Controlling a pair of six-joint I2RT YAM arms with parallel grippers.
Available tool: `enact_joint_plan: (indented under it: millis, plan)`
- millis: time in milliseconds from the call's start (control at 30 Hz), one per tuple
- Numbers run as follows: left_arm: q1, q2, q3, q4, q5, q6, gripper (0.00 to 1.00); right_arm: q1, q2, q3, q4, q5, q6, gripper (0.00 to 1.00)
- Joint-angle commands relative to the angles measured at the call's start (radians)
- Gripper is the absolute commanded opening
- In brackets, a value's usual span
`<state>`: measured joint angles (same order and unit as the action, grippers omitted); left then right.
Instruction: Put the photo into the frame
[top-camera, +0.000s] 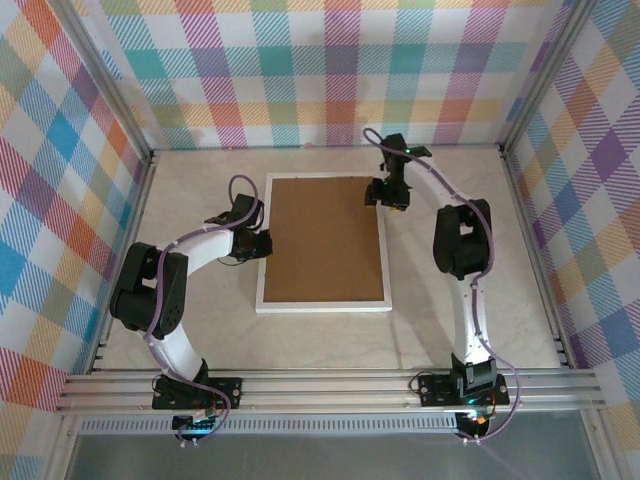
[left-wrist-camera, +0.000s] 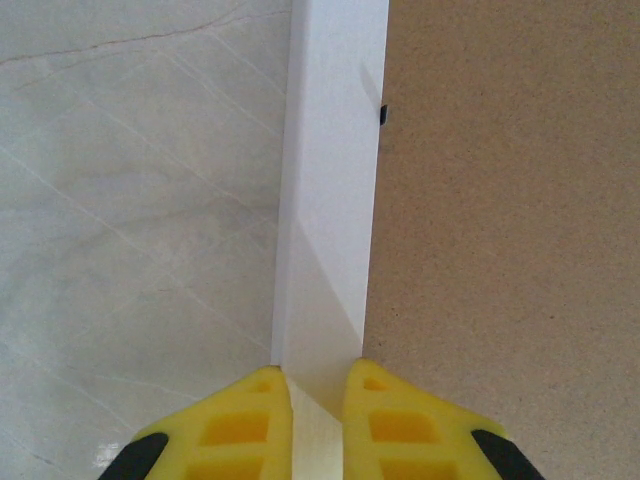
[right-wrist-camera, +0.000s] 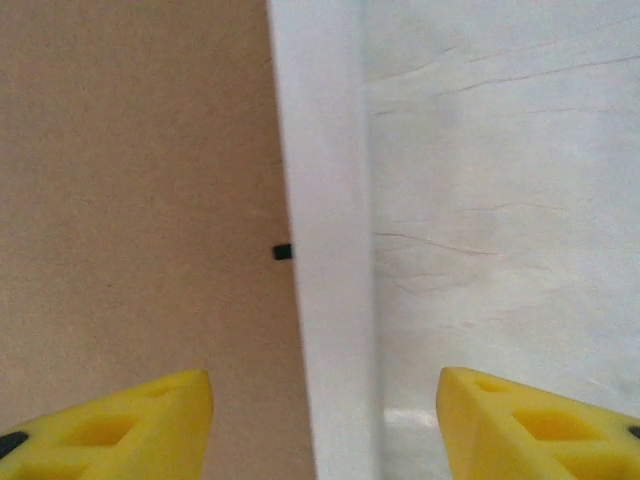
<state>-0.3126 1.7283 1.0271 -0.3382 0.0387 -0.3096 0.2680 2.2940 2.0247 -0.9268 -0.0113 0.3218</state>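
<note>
While the frame lies flat in the middle of the table, back side up, the brown backing board fills its white border from edge to edge; its long sides run away from the arm bases. The left gripper sits at the frame's left rail, about halfway along it; in the left wrist view its yellow fingers are drawn close together with the white rail pinched between their tips, one finger on the table side and the other on the board side. A small black tab shows farther up that rail, at the seam where moulding meets board. The right gripper hangs at the right rail near the far right corner; its jaws stand spread wide, one finger over the board and the other over the pale marbled table, with the rail running between them and a clear gap on each side; a second black tab sits at the seam here.
</note>
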Motion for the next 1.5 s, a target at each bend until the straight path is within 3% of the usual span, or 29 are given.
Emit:
enact_joint_plan:
  millis: [0, 233, 533, 800, 1467]
  plan:
    - [-0.026, 0.013, -0.006, -0.060, 0.022, 0.001, 0.13, -0.036, -0.067, -0.038, 0.004, 0.009, -0.017, 0.62]
    - [-0.026, 0.013, -0.001, -0.069, 0.023, 0.002, 0.13, -0.042, -0.055, -0.076, 0.006, -0.017, -0.015, 0.62]
    - [-0.027, 0.004, 0.003, -0.071, 0.023, 0.003, 0.11, -0.038, -0.231, -0.360, 0.081, -0.091, -0.032, 0.61]
    - [-0.026, 0.009, 0.006, -0.071, 0.037, 0.000, 0.01, -0.028, -0.321, -0.504, 0.125, -0.110, -0.020, 0.61]
    - [-0.028, 0.010, 0.007, -0.073, 0.040, -0.003, 0.00, -0.006, -0.253, -0.535, 0.164, -0.087, 0.003, 0.62]
